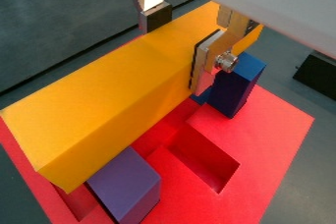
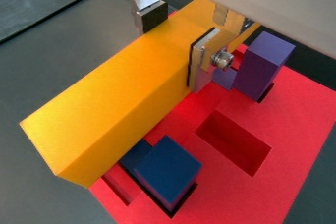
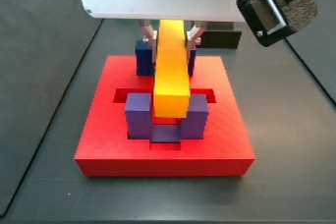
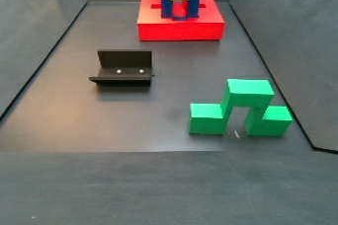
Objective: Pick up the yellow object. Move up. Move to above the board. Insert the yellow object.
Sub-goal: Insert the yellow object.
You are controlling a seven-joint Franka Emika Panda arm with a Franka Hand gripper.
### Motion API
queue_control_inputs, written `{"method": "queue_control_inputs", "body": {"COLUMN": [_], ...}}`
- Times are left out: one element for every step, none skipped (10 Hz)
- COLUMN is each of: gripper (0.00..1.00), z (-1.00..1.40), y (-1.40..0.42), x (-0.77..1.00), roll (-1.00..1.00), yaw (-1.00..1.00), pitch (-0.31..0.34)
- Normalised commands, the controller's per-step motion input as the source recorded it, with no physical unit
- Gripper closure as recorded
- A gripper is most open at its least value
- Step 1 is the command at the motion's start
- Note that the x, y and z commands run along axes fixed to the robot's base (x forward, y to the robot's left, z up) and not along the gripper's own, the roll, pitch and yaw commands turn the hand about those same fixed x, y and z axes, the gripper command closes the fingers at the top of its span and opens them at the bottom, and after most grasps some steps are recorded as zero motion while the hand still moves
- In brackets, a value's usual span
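From my seat I take the board point(image 3: 118, 140) as my landmark: a thick, matte red square slab with rectangular pockets cut into its top face. In a side view the fixture point(image 4: 122, 68), a dark L-shaped bracket on its base plate, stands on the grey bench point(image 4: 79, 111) well in front of the board and off to its left. Over the middle of the board I see the yellow object point(image 3: 172, 69), a long, smooth, plain yellow-orange bar with sharp edges, lying lengthwise between upright blocks. A purple block point(image 3: 137, 116) stands at the bar's near end and a blue block point(image 3: 143, 51) at the far end, both matte and square-cornered. The pincer point(image 1: 183, 45) is clamped on the yellow object near its middle; in both wrist views a flat silver finger plate point(image 2: 207, 57) presses flat against the bar's side. I cannot tell whether the bar's underside touches the board. To the right and well in front of the board, a cluster of green blocks point(image 4: 239, 108) sits on the bench, stepped and boxy.
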Motion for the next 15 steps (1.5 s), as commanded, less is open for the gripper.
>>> {"method": "queue_control_inputs", "body": {"gripper": [1.00,1.00,1.00,1.00,1.00,1.00,1.00,1.00,1.00,1.00,1.00,1.00,1.00,1.00,1.00], "z": [0.00,0.00,0.00,0.00,0.00,0.00,0.00,-0.01,-0.06,-0.09,-0.02,0.00,0.00,-0.01,-0.01], "y": [-0.03,0.00,0.00,0.00,0.00,0.00,0.00,-0.01,-0.02,-0.04,0.00,0.00,0.00,0.00,0.00], "x": [0.00,-0.02,-0.10,-0.11,-0.09,-0.06,-0.02,0.00,0.00,0.00,-0.04,-0.17,-0.11,0.00,0.00], "roll": [0.01,0.01,0.03,0.01,0.00,0.00,0.00,0.04,0.05,0.07,0.03,0.00,0.00,0.00,0.00], "yaw": [0.00,0.00,-0.04,-0.05,-0.03,-0.03,0.00,0.00,0.00,0.00,0.00,-0.01,-0.01,0.00,0.00], "pitch": [0.000,0.000,0.000,0.000,0.000,0.000,0.000,0.000,0.000,0.000,0.000,0.000,-0.001,-0.007,-0.004]}}
